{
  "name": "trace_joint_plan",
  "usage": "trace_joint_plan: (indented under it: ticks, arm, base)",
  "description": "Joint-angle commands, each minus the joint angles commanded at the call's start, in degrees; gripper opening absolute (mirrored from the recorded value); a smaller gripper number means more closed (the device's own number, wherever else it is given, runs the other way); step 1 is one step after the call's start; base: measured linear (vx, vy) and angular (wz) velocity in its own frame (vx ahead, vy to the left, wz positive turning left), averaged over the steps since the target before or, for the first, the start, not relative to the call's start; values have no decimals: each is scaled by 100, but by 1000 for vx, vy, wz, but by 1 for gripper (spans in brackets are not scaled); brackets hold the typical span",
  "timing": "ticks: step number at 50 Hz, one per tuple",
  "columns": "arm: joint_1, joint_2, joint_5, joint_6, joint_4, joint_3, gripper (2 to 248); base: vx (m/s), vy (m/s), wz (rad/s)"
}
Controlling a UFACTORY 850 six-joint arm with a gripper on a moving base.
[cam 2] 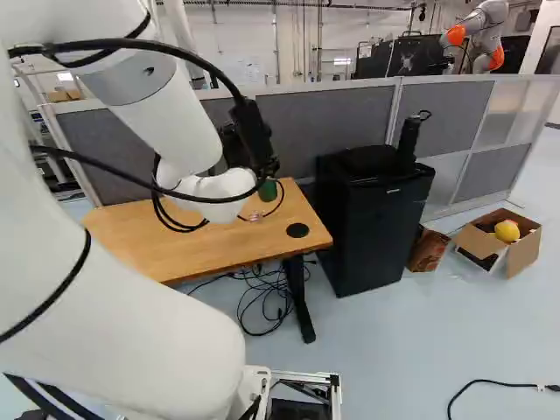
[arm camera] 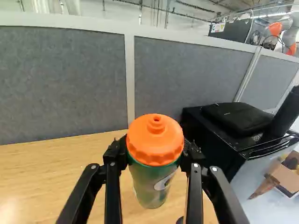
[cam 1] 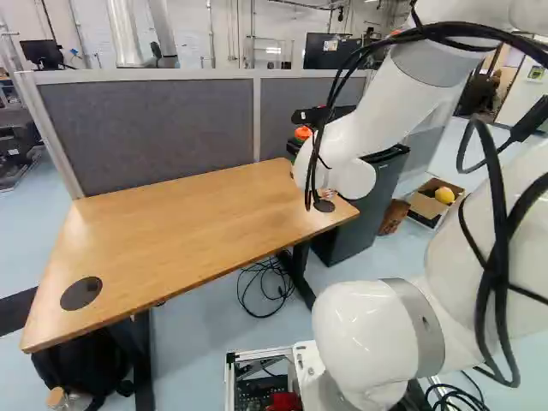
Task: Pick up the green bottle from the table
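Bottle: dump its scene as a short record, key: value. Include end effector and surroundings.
target: green bottle, orange cap
pose: upright; cap up
location: at table, near the end by the black cabinet; base contact unconfirmed
end effector: at bottle's upper part, one side each
grip: cannot tell
behind table: grey partition
on cabinet: black bag
on floor: open box, yellow item inside

Black cabinet (cam 2: 363, 236) near grey partition (cam 2: 337, 127), open cardboard box (cam 2: 525, 252) on floor (cam 2: 394, 341).
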Motion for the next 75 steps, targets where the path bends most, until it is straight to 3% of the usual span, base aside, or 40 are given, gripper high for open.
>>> trace_joint_plan:
  ticks: [43,75]
  arm:
    - [223,296,0,0,422,1149,124]
    - [279,370,0,0,528,1437,124]
  base:
    - [0,0,0]
    - [0,0,0]
